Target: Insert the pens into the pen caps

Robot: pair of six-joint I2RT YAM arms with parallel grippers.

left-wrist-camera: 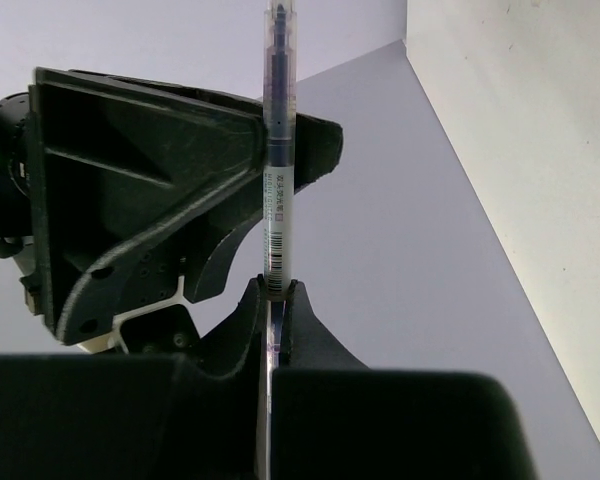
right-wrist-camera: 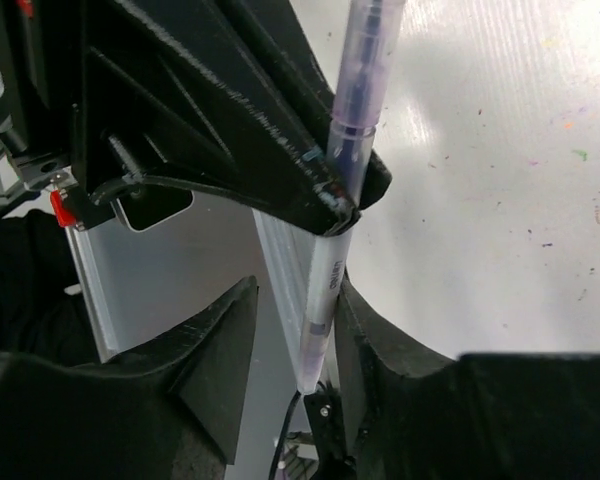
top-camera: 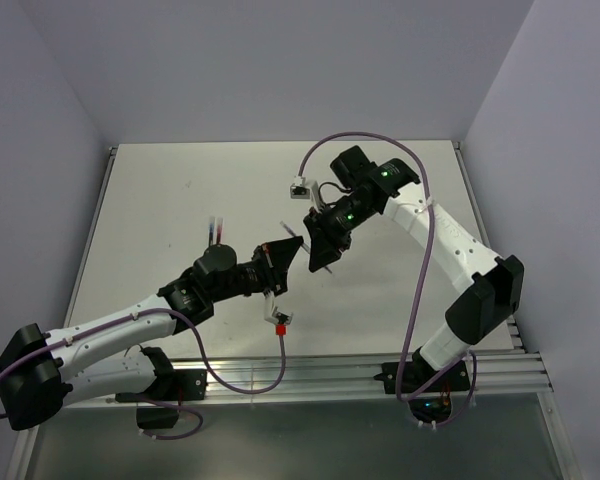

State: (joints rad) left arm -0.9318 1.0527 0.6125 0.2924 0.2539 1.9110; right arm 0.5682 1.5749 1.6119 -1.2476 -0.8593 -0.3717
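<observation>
Your left claw [left-wrist-camera: 276,288] pinches the clear-grey pen [left-wrist-camera: 279,200]; the right claw [right-wrist-camera: 295,295] straddles it loosely. Close off-centre and the pen may twist free.

Pale pen [right-wrist-camera: 331,270] within right claw [right-wrist-camera: 298,300]

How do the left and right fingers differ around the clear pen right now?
The left fingers are pinched shut on the clear pen; the right fingers stand wider than it, a gap showing on one side. From above, the left fingers reach up-right, the right fingers down-left. Both bracket the same pen.
</observation>
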